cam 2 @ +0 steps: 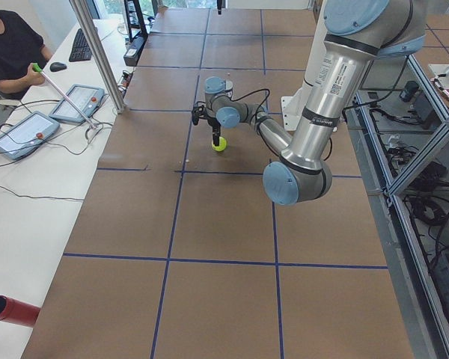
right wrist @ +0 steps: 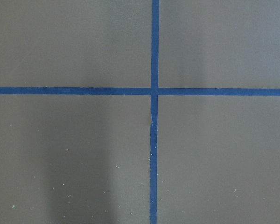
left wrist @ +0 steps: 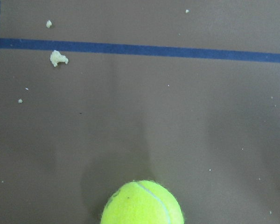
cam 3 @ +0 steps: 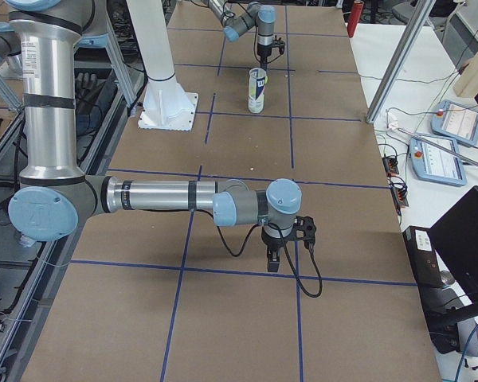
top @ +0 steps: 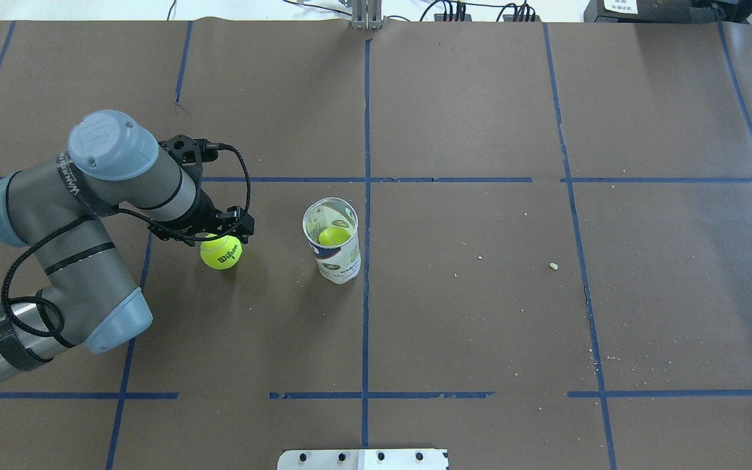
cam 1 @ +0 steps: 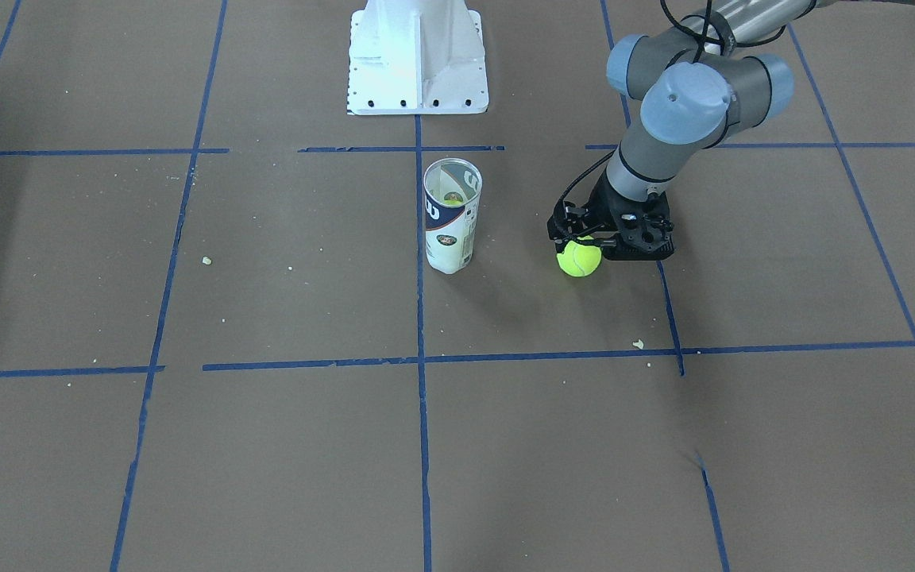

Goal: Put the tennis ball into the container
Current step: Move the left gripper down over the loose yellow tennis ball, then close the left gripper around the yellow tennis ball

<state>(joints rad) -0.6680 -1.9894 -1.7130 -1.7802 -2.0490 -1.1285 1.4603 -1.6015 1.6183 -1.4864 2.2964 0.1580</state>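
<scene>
A bright yellow-green tennis ball (top: 221, 252) lies just under my left gripper (top: 220, 236), whose fingers are open over it. It also shows as the tennis ball (cam 1: 579, 258) in the front view and at the bottom edge of the left wrist view (left wrist: 142, 204), with its shadow on the paper beside it. The container (top: 332, 243), a clear can with a white and navy label, stands upright to the ball's right with another yellow ball (top: 333, 235) inside. My right gripper (cam 3: 272, 259) shows only in the exterior right view, low over the table; I cannot tell whether it is open or closed.
The table (top: 480, 294) is brown paper with a grid of blue tape. The white metal base (cam 1: 416, 59) stands behind the can. Small crumbs (top: 553, 266) lie scattered on the paper. Operators' tablets and cables (cam 2: 30, 127) lie on the side desk.
</scene>
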